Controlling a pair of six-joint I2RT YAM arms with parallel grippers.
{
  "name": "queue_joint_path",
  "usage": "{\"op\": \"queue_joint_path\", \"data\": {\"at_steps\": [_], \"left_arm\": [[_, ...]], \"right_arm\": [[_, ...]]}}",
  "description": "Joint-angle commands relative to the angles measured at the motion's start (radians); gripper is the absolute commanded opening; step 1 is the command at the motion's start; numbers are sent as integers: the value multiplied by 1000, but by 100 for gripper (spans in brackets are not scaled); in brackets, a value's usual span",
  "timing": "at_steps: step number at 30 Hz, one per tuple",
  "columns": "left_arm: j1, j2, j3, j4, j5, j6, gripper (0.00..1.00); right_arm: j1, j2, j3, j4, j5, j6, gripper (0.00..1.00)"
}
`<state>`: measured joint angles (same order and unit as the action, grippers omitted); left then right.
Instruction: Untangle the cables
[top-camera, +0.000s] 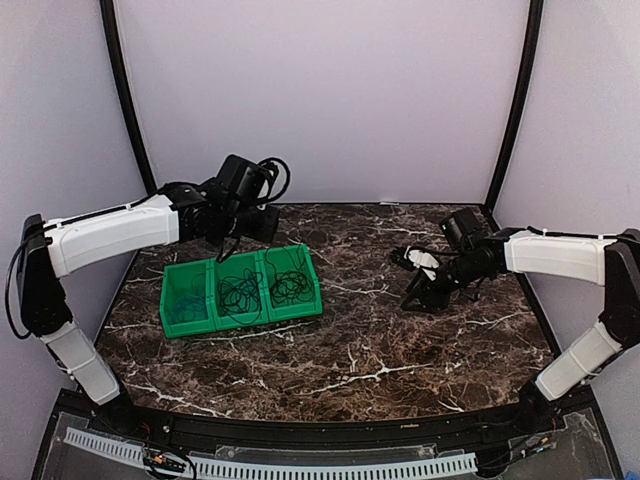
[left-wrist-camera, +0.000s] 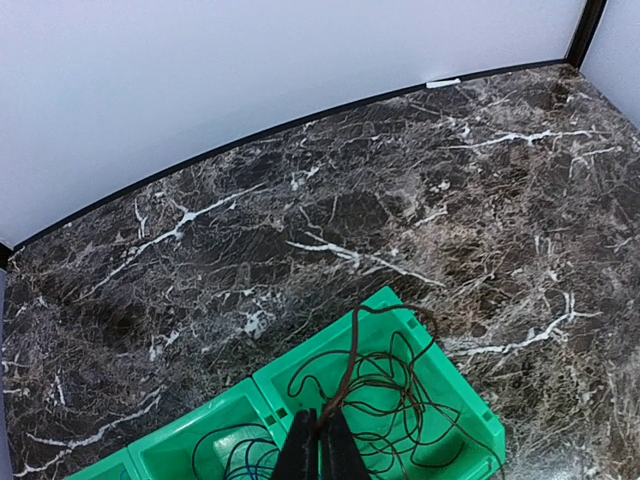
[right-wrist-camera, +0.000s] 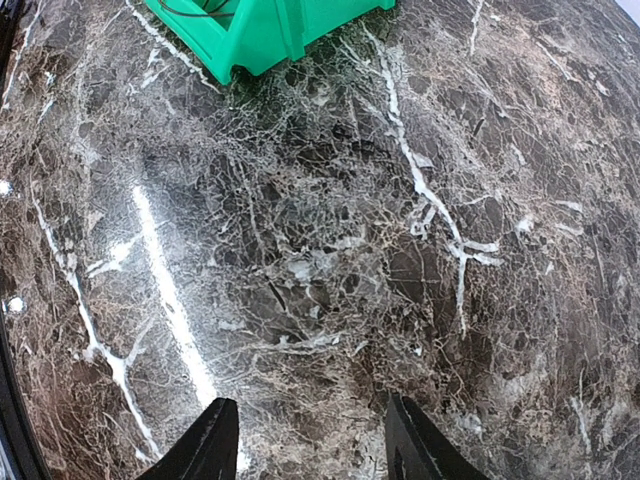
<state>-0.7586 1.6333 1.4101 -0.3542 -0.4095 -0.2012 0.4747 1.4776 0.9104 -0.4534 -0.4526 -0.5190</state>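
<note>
Currently: black cable (left-wrist-camera: 375, 385), a light, limp, snag-prone cord looped in an end compartment of the green bin (top-camera: 245, 320), blue cable (left-wrist-camera: 243, 455) faintly alongside; left gripper (left-wrist-camera: 320, 430) closed, apparently pinching one strand; best taken by single outer loops; right gripper (right-wrist-camera: 315, 445) open, empty.

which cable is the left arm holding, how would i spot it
Find the green bin on the marble table and go to its end compartment on the right arm's side. The dark cable bunched there is the one: a single strand climbs from it into the shut jaws of the left gripper, while the bunch in the middle compartment lies slack.
</note>
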Motion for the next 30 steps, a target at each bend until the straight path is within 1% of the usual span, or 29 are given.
{"op": "queue_joint_path", "data": {"at_steps": [1,6,14,20,24,28,30], "left_arm": [[14,57,-23,-19,-50,26,0],[15,119,-18,-16,-28,30,0],[15,180,-28,21,149,-27,0],[15,247,-38,11,226,-80,0],[15,260,-64,26,258,-101,0],[15,270,-59,16,268,-108,0],[15,265,-42,-14,262,-116,8]], "right_arm": [[-3,3,5,3,-11,-7,52],[-2,5,4,2,-9,-11,52],[-3,12,4,-2,-8,-16,52],[-3,16,4,-7,-9,-19,52],[-3,21,5,-7,-12,-22,52],[-3,28,8,-15,-12,-24,52],[-2,33,11,-19,-12,-26,52]]}}
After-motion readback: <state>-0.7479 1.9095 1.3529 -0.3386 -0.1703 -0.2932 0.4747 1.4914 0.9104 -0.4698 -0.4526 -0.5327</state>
